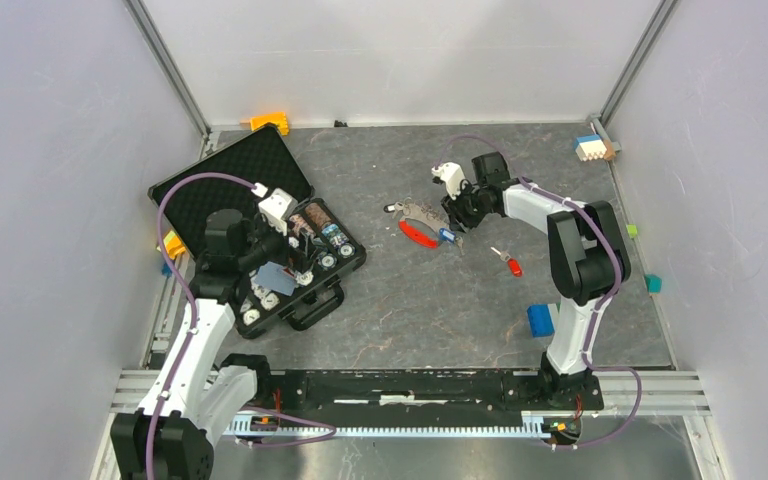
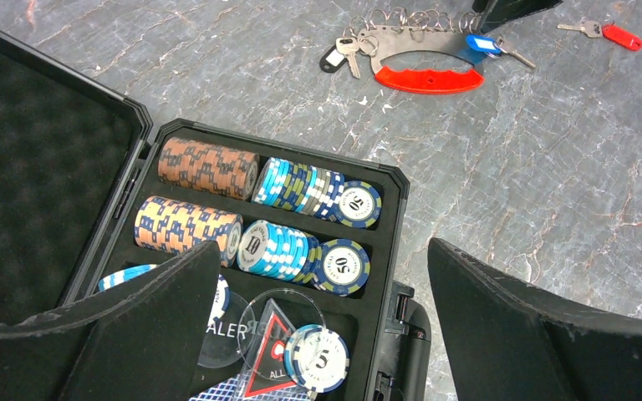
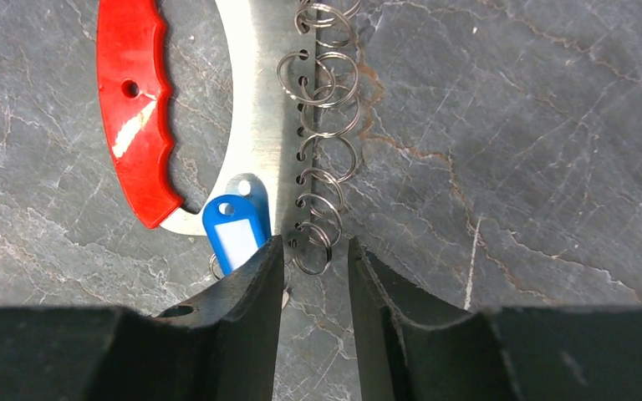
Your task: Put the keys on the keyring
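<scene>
Right jaws half-closed astride keyring (image 3: pixel 255 109) end ring, not pinching; blue key (image 3: pixel 236 232) beside. Left jaws spread above chip case (image 2: pixel 42 184).

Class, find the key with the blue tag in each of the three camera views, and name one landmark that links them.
Top external: the blue-tagged key lies right of centre, at the right end of the keyring.
Left wrist: top edge, right of centre.
Right wrist: lower left of centre.
Shared landmark: the keyring's red handle, beside the key everywhere.
</scene>
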Robot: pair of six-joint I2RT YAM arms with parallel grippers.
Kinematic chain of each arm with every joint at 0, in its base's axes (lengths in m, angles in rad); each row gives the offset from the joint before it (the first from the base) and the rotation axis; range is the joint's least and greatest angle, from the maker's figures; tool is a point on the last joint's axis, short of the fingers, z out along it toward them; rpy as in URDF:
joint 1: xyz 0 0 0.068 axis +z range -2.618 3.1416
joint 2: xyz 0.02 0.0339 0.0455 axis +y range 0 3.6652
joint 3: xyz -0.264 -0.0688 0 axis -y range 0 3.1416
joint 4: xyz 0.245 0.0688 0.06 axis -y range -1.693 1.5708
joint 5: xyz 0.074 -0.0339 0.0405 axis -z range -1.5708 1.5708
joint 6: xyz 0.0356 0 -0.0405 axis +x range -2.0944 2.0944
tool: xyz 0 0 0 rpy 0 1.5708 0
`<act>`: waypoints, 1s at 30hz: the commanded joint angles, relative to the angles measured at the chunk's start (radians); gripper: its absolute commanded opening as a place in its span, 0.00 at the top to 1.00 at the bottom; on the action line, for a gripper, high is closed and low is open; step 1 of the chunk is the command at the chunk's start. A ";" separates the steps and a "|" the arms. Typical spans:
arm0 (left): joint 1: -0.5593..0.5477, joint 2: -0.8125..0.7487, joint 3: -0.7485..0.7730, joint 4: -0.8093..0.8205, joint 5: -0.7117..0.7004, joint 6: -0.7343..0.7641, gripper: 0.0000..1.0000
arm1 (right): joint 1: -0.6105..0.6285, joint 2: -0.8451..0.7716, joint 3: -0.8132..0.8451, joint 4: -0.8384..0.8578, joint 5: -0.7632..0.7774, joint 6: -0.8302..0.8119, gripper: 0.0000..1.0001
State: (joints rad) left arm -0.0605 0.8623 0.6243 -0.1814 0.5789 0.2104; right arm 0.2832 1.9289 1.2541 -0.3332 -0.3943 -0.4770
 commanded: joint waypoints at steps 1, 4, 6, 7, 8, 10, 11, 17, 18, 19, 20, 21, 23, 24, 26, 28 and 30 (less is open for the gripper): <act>0.003 -0.004 0.032 0.013 0.022 0.032 0.00 | -0.007 0.009 0.046 -0.022 -0.038 -0.030 0.61; 0.003 -0.003 0.031 0.012 0.022 0.034 0.00 | -0.010 0.009 0.044 -0.034 -0.053 -0.040 0.65; 0.003 -0.005 0.031 0.013 0.022 0.035 0.00 | -0.011 0.010 0.041 -0.036 -0.060 -0.042 0.68; 0.003 -0.005 0.032 0.013 0.022 0.035 0.00 | -0.014 0.009 0.042 -0.038 -0.061 -0.043 0.70; 0.004 -0.005 0.031 0.012 0.022 0.035 0.00 | -0.013 0.009 0.042 -0.041 -0.064 -0.044 0.71; 0.004 -0.006 0.030 0.013 0.025 0.033 0.00 | -0.015 0.010 0.041 -0.043 -0.067 -0.045 0.75; 0.004 -0.007 0.031 0.013 0.026 0.035 0.00 | -0.014 0.009 0.041 -0.043 -0.068 -0.046 0.77; 0.003 -0.009 0.032 0.012 0.030 0.033 0.00 | -0.019 0.013 0.055 -0.054 -0.063 -0.048 0.91; 0.003 -0.008 0.034 0.013 0.031 0.031 0.00 | -0.020 0.010 0.061 -0.060 -0.062 -0.049 0.94; 0.003 -0.008 0.035 0.013 0.029 0.032 0.00 | -0.021 0.003 0.066 -0.065 -0.060 -0.051 0.97; 0.003 -0.008 0.037 0.013 0.029 0.029 0.00 | -0.023 -0.011 0.070 -0.069 -0.060 -0.053 1.00; 0.003 -0.007 0.040 0.013 0.029 0.029 0.00 | -0.023 -0.022 0.074 -0.075 -0.057 -0.057 1.00; 0.004 -0.003 0.048 0.012 0.029 0.031 0.00 | -0.023 -0.055 0.083 -0.094 -0.062 -0.074 1.00; 0.003 0.001 0.054 0.013 0.031 0.032 0.00 | -0.023 -0.079 0.085 -0.107 -0.075 -0.083 1.00; 0.003 0.011 0.072 0.004 0.044 0.044 0.00 | -0.021 -0.135 0.080 -0.120 -0.114 -0.096 1.00; 0.002 0.024 0.101 -0.009 0.068 0.049 0.00 | -0.020 -0.198 0.068 -0.123 -0.164 -0.108 1.00; 0.001 0.040 0.136 -0.016 0.100 0.043 0.00 | -0.014 -0.268 0.064 -0.129 -0.215 -0.113 1.00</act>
State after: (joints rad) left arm -0.0605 0.8814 0.6666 -0.1928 0.6010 0.2153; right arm 0.2657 1.8420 1.2922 -0.4557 -0.4820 -0.5541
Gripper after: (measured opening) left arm 0.996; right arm 0.006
